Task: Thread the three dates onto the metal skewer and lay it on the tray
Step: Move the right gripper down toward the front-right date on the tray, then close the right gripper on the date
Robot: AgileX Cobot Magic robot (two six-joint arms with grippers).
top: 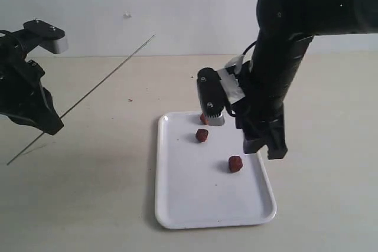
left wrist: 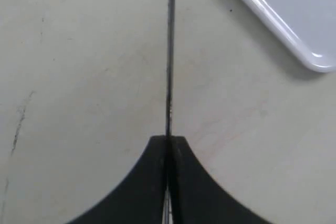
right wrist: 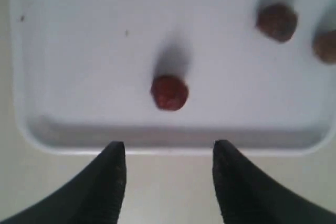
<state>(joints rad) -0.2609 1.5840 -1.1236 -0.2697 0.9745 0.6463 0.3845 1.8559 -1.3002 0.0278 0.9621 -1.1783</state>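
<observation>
Left gripper (left wrist: 168, 142): jaws pinched tight on the metal skewer (top: 106, 77), gripping toward its lower end. I hold the rod clear of the table (top: 88, 205), slanted, with its long free end rising toward the far side, well apart from the tray (top: 177, 205). My reading of why: a grip near one end leaves most of the length bare, and a raised, exposed tip gives the other arm something to push fruit onto.

Right gripper (right wrist: 168, 148): jaws stand wide apart with nothing between them. It hangs over the tray's right rim, fingers pointing down. The gap lines up with the nearest date (right wrist: 169, 92), which sits just inside that rim. I take this as the set-up for a first pick.

All three dates lie loose on the tray; none is threaded yet. The second date (right wrist: 277, 22) sits toward the far end. The third date (right wrist: 326, 45) lies close beside it, and in the exterior view it is half hidden behind part of the right arm (top: 283, 57).

Caution: the dates are small and roundish. An off-centre close could nudge one aside rather than grip it, so I should centre on the fruit before closing.
</observation>
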